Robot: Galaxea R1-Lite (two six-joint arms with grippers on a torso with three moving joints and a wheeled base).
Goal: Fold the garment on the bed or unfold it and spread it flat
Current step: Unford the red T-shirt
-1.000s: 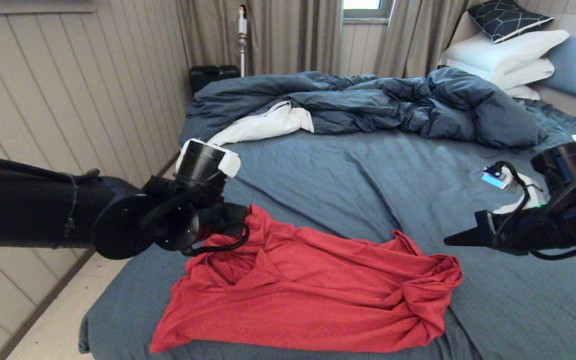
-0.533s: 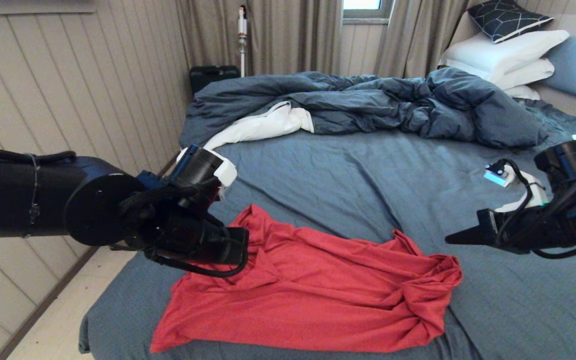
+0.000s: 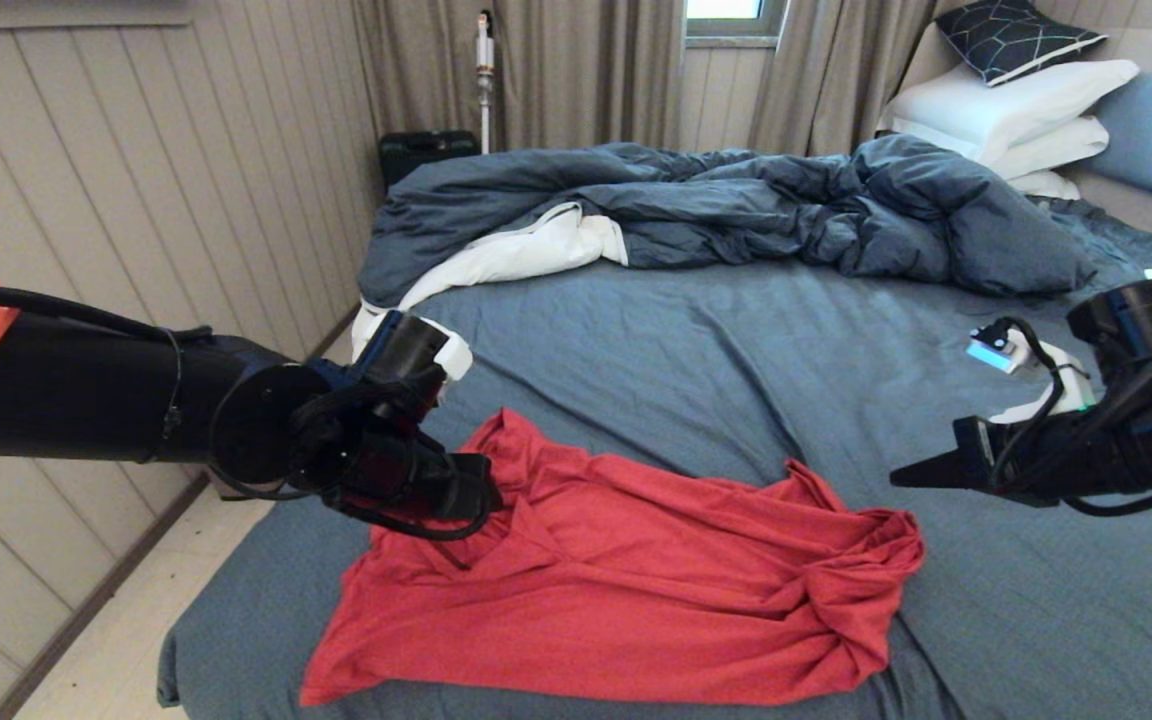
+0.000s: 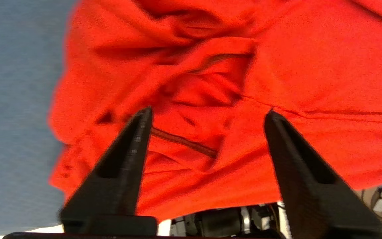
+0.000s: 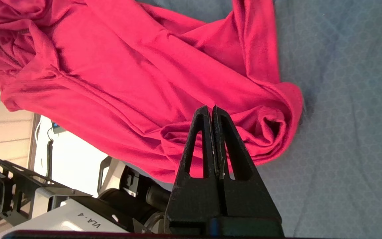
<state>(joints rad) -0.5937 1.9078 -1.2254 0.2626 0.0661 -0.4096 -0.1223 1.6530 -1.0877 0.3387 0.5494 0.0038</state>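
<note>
Left claw (image 4: 207,114) spread above the garment's (image 3: 626,580) crumpled edge on the bed (image 3: 736,350); right claw (image 3: 901,478), pressed together, flanks its bunched far edge.

Lettering: "VLA-4", dark characters, was readable in the right wrist view.
Carrier: it stood on the pale grey flat panel of the robot's body (image 5: 78,219), below the edge of the bed.
Red thin-knit T-shirt (image 3: 616,580): no print or label showed on the side facing up.
Elsewhere: nothing else could be read in any view.
</note>
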